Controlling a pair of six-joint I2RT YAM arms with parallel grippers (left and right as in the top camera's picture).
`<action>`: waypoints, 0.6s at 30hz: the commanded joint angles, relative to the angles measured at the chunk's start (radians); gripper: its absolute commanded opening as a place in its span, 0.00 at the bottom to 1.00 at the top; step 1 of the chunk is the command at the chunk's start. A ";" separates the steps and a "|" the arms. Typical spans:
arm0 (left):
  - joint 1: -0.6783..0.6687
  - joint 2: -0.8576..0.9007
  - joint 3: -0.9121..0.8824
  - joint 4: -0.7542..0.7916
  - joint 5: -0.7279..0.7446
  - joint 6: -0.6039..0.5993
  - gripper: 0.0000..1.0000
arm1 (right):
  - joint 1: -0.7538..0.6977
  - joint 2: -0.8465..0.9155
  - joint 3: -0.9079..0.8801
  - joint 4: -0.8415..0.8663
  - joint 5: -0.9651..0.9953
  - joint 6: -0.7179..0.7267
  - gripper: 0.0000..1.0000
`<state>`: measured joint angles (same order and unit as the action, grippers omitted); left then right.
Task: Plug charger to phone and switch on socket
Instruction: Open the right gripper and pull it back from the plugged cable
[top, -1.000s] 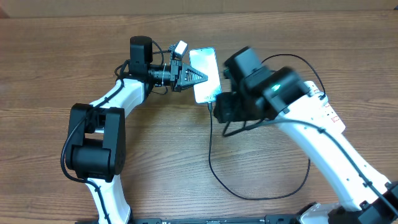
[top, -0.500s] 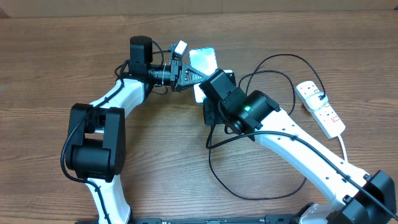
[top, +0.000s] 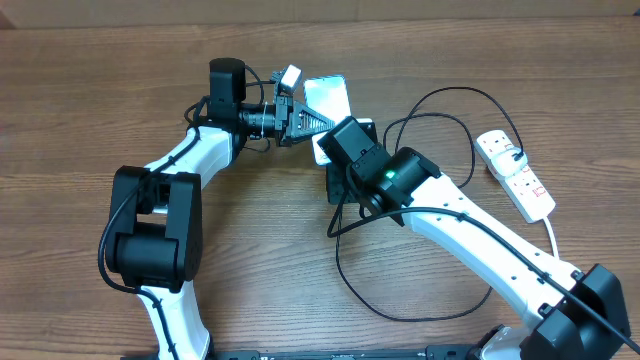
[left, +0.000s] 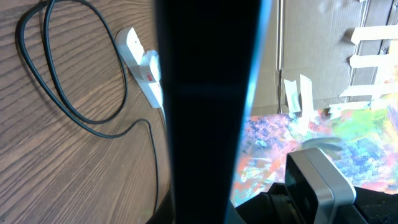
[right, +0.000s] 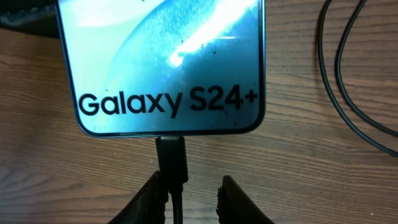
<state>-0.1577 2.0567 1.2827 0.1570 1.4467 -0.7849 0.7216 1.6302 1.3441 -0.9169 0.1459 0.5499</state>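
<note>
The phone (right: 165, 62) is held above the table with its light blue screen lit and "Galaxy S24+" near its lower end. The charger's black connector tip (right: 172, 155) sits against the phone's bottom edge, and its thin cable (top: 337, 245) loops over the table. My right gripper (right: 189, 196) stands around the connector with its jaws apart. The left finger (right: 154, 202) touches the connector and the other is clear of it. In the overhead view my left gripper (top: 318, 122) is shut on the phone's (top: 328, 95) side. The socket (top: 515, 175) lies at the right.
The left wrist view is mostly blocked by the dark phone (left: 208, 93) seen edge-on, with the socket (left: 142, 62) and a cable loop (left: 65, 102) behind it. More cable (top: 440, 95) loops beyond the right arm. The socket's white cord (top: 553, 235) runs toward the table's front edge.
My right arm swung in over the phone's near end, uncovering the socket. Its jaws have narrowed around the connector. The left arm and phone have not moved.
</note>
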 joint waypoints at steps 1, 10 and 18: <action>-0.006 -0.002 0.003 0.005 0.039 0.010 0.04 | -0.001 0.010 -0.010 -0.001 -0.006 0.004 0.27; -0.006 -0.002 0.003 0.005 0.039 0.010 0.04 | -0.001 0.014 -0.010 0.006 -0.054 0.004 0.27; -0.006 -0.002 0.003 0.005 0.039 0.010 0.04 | -0.001 0.024 -0.010 0.019 -0.053 0.003 0.15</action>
<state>-0.1577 2.0567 1.2827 0.1574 1.4475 -0.7853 0.7216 1.6489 1.3415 -0.9047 0.0937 0.5495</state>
